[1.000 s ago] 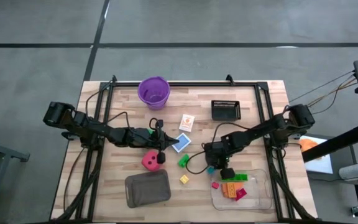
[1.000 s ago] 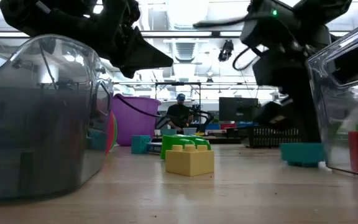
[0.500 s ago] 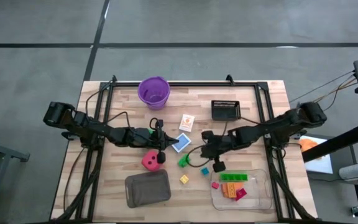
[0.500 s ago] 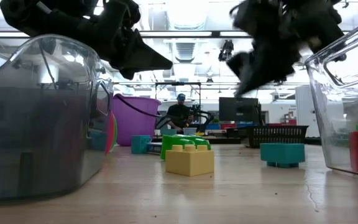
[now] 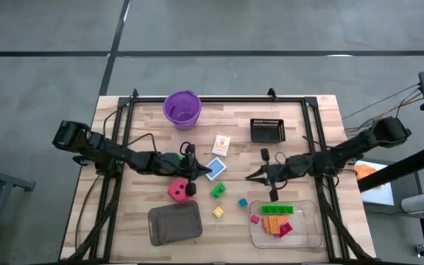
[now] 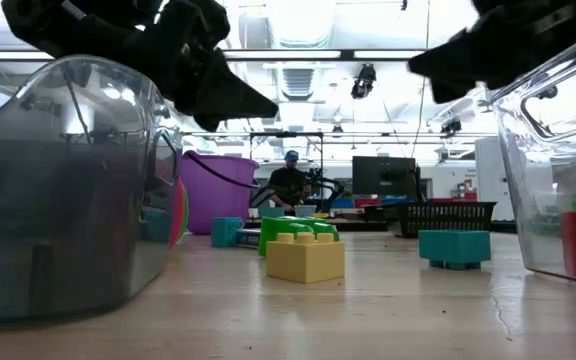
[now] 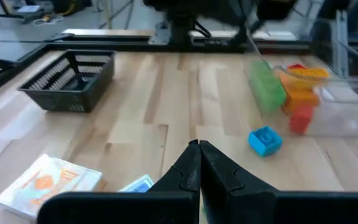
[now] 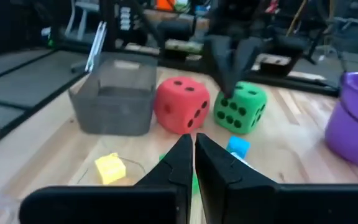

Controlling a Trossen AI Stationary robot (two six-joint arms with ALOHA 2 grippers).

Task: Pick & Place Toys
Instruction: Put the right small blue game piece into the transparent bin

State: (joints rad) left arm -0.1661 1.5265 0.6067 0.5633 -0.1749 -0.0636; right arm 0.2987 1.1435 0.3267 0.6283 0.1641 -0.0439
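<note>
With its fingers pressed together and empty, the right tool (image 5: 260, 175) hangs beside the clear tray (image 5: 311, 234) of sorted bricks, while loose bricks (image 5: 217, 191) wait on the tabletop (image 5: 300, 118) near the left tool (image 5: 190, 175), likewise closed.

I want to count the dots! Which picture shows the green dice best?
The right wrist view: the green dice shows two dotted faces, beside the red dice. The high view shows only a sliver under the left arm; the low view shows only a sliver past the grey bin; the left wrist view does not show it.
</note>
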